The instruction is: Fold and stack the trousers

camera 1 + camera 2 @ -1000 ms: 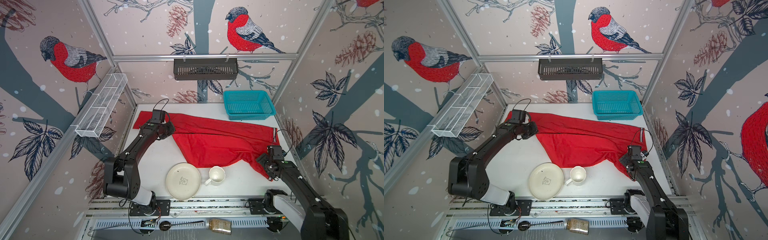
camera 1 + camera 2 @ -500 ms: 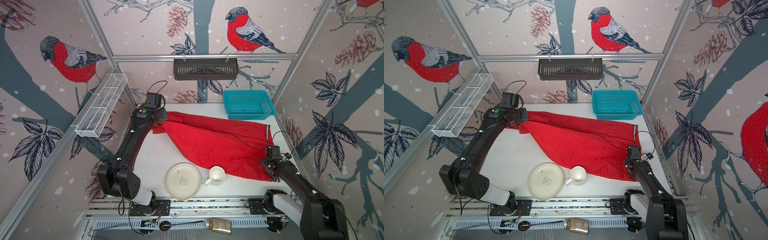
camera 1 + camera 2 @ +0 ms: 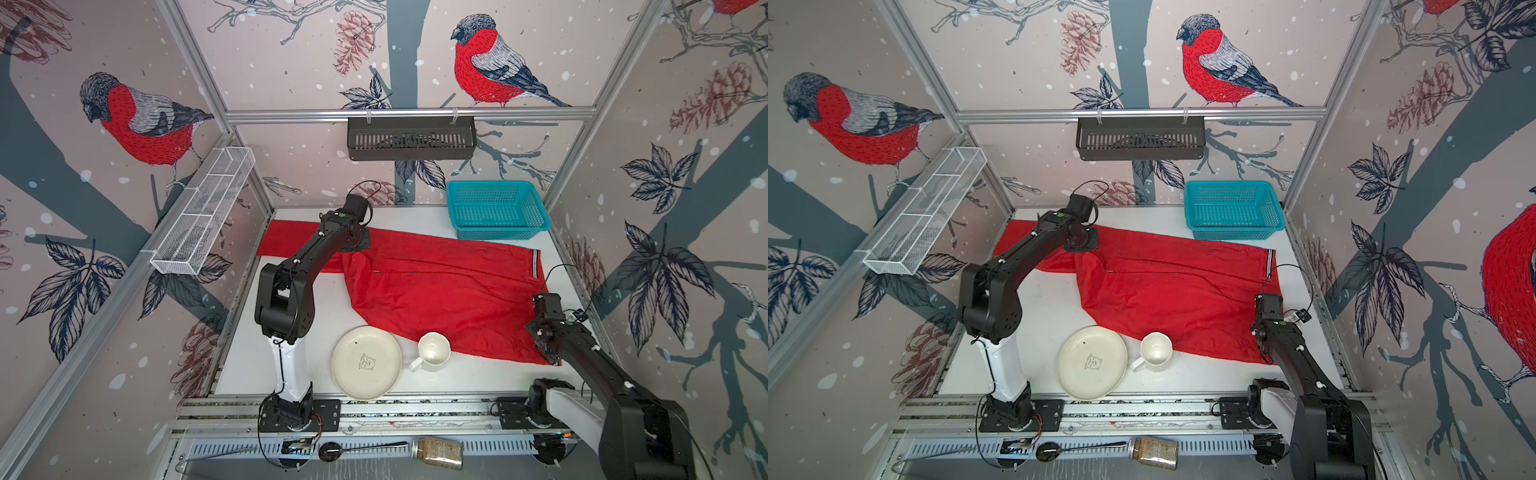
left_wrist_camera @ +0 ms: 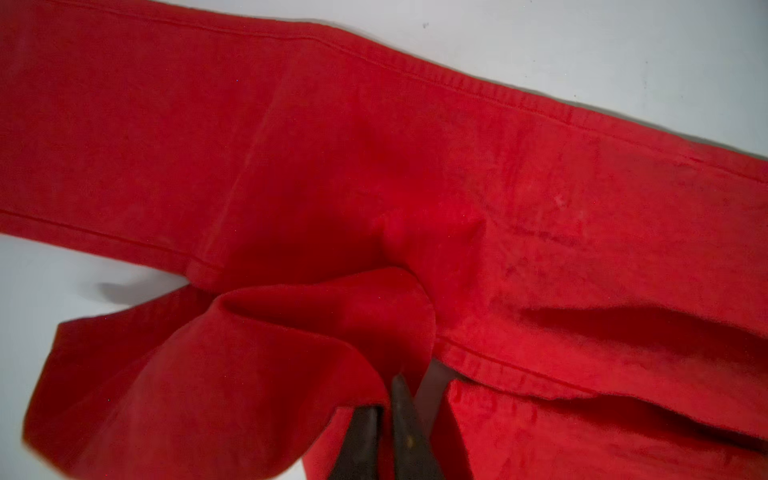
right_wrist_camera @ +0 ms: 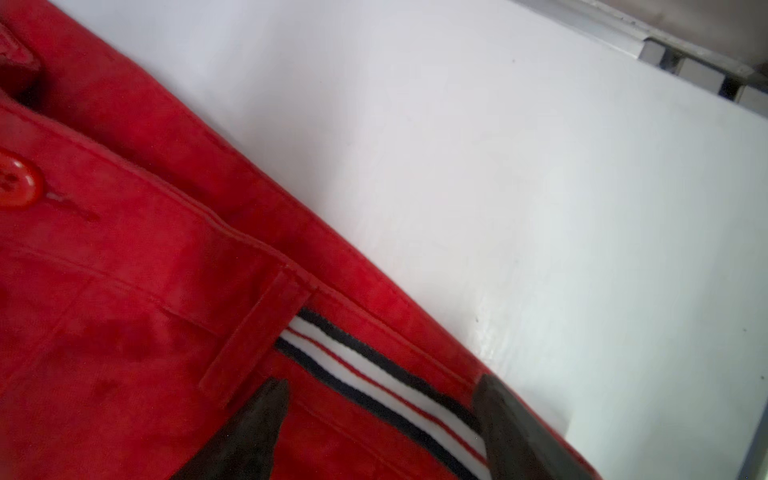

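White tabletop [image 3: 332,307], red trousers [image 3: 436,291], left tool [image 4: 386,399] pinching them, right tool [image 5: 382,380] agape

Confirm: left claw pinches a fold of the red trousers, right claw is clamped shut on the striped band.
One error. The right claw is open, not clamped shut. The right wrist view shows its jaws standing apart, with the striped band lying between them. The rest holds: in the left wrist view the left claw pinches a fold of the red trousers.
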You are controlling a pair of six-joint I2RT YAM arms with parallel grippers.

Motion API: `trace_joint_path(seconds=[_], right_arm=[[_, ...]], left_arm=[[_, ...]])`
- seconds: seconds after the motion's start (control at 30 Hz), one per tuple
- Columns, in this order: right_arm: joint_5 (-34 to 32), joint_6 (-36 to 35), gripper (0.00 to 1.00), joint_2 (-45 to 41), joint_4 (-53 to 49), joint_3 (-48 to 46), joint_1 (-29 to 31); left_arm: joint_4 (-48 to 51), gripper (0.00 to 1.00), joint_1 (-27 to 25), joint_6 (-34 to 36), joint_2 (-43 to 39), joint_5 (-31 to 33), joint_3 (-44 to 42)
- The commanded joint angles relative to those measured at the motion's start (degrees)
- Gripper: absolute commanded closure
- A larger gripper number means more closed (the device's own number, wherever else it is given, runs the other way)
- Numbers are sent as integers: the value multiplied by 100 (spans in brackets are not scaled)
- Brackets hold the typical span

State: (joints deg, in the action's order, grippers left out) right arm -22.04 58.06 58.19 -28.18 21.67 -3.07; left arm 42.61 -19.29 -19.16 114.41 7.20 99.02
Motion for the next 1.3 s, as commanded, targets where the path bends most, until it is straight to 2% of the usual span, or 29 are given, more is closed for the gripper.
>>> trace_joint_path(seconds=[0.0, 0.17, 0.2, 0.27, 0.33, 0.57, 0.63, 0.7, 0.8, 0.87, 0.93, 1.0, 1.17, 1.27], right_arm=[[-89, 91, 25, -10, -117, -40, 17], [-96, 48, 25, -28, -114, -22, 35], [-91, 48, 25, -40, -102, -27, 42], [-72, 47, 24, -36, -87, -38, 56], [-41, 28, 24, -36, -74, -40, 60], [18, -91, 22, -59, -7, -16, 61], [35, -130, 22, -61, 1, 15, 63], [59, -159, 21, -63, 14, 47, 65], [78, -181, 21, -130, 10, 51, 62], [64, -189, 21, -217, -20, 16, 61], [143, -177, 21, -312, 1, -46, 78], [166, -188, 21, -327, 50, -80, 83], [136, -293, 21, -156, 122, -32, 95], [132, -331, 20, -142, 158, -23, 94]], left_arm=[[-129, 88, -207, 224, 478, -382, 469], [-185, 81, -413, 445, 1123, -786, 710], [-184, 76, -410, 494, 1201, -839, 743], [-161, 59, -414, 650, 1330, -960, 835], [-152, 50, -418, 791, 1364, -1106, 881], [307, 32, -400, 1359, 841, -1034, 1413], [498, 29, -396, 1503, 737, -822, 1771], [253, 27, -301, 1619, 620, -564, 1688], [212, 27, 0, 1491, 901, -958, 1858], [576, 27, 81, 1495, 1329, -1139, 2419], [1271, 26, 42, 1436, 1813, -1206, 3458], [1533, 23, -25, 1415, 1872, -907, 3936], [1274, 22, -57, 1487, 842, -76, 3294], [1119, 22, -60, 1733, -46, -36, 2193]])
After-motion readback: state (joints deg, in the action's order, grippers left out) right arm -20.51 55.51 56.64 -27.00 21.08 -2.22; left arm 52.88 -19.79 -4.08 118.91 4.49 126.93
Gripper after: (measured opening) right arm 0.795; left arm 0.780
